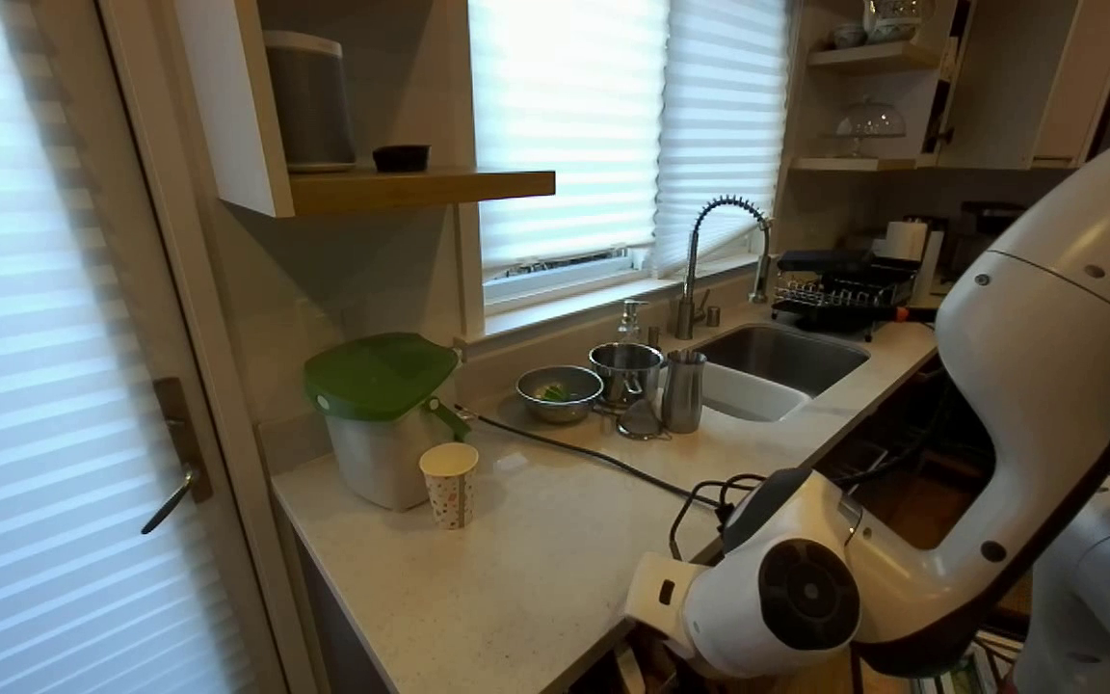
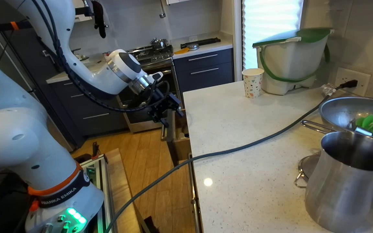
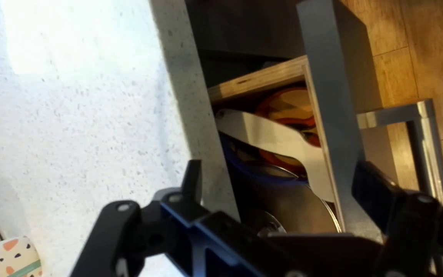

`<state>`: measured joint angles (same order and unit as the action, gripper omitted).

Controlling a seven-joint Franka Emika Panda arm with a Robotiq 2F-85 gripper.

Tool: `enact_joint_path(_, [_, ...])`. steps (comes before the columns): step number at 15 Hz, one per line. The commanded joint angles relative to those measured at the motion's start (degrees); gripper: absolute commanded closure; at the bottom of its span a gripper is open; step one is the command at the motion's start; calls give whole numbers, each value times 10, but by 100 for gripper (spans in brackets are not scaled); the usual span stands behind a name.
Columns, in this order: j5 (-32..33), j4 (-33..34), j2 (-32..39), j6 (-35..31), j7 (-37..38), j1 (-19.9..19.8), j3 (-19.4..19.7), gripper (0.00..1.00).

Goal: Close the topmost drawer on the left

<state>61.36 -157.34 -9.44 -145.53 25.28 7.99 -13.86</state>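
One end effector (image 3: 279,175), spread wide and empty, above an open drawer (image 3: 336,100), contact unclear

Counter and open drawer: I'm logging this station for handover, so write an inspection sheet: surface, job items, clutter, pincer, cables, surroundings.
Surface: counter, pale, speckled, some glare.
Job's things: drawer stands open under the counter's edge, pale flat utensil inside; bar handle on its front.
Clutter: paper cup near the green-lidded bin; metal bowl, pot and pitcher near the sink.
Pincer: open, at the drawer, nothing seen held; contact cannot be told.
Cables: dark cable runs from near the wall outlet across the counter and over its edge; black cabling along the arm.
Surroundings: blind-covered door, stove, wooden floor.
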Motion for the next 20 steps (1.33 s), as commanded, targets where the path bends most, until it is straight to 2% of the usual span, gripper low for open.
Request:
enact_joint_path(1, [55,7,10,-16,33,-18,8,0])
enact_joint_path(6, [111,19,16,-27,81,-34,12,0])
enact_joint_path(8, [113,21,28,-44,100,-36,14,0])
enact_joint_path(14, [65,24,8,-58,80,-24,8,0])
enact_joint_path(20, [-26,26,25,-61,32,-2,1,0])
